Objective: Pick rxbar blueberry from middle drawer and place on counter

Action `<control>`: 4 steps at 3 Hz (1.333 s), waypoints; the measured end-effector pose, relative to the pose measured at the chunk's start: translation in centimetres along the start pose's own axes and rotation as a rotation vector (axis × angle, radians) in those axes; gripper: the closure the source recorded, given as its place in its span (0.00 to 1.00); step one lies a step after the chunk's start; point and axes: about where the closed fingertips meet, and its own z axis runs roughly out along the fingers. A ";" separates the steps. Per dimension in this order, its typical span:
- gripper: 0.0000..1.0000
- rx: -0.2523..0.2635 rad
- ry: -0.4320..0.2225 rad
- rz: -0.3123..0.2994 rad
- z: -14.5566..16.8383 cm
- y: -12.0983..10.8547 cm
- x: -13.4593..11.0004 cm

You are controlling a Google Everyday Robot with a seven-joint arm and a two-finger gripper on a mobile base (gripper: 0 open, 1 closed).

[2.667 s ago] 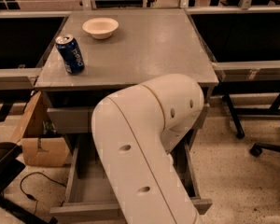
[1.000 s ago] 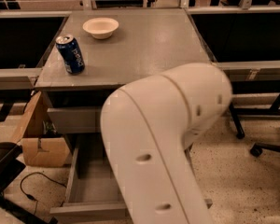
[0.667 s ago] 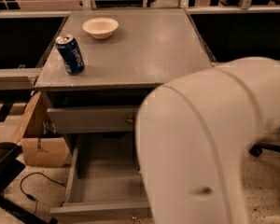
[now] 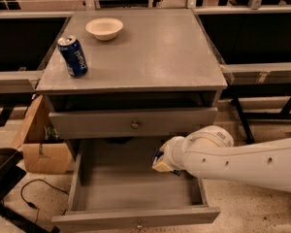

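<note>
Rxbar blueberry (image 4: pixel 157 155) shows only as a dark blue sliver at the tip of the gripper (image 4: pixel 161 163), and it seems to sit against the gripper's tan end rather than on the drawer floor. Whether the claw is clamped on it or merely beside it cannot be told, since the white wrist covers that spot.

The gripper hangs inside the middle drawer (image 4: pixel 136 218), which is pulled fully out below the front edge of the counter (image 4: pixel 150 52). It is toward the drawer's right side, under the stretch of front edge between the middle and the front right corner. The white arm (image 4: pixel 242 161) reaches in from the right, crossing above the drawer's right wall.

The upper drawer (image 4: pixel 97 123), directly beneath the counter's front edge, is shut, its small round knob (image 4: pixel 135 125) centred on the face.

On the counter, a blue Pepsi can (image 4: pixel 72 56) stands upright near the left edge, closer to the front left corner than to the back. A cream bowl (image 4: pixel 104 28) sits near the back edge, toward the back left corner, well apart from the can.

A cardboard box (image 4: pixel 41 149) stands on the floor just left of the cabinet, below the counter's left edge, with a black cable (image 4: pixel 34 194) on the floor in front of it.
</note>
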 end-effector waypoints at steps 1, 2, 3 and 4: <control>1.00 0.016 0.022 -0.050 -3.0 -1.7 -2.3; 1.00 0.007 0.026 0.031 -6.8 -4.9 -2.9; 1.00 -0.013 0.031 0.144 -11.5 -9.2 0.2; 1.00 -0.037 -0.009 0.121 -13.5 -10.6 -2.3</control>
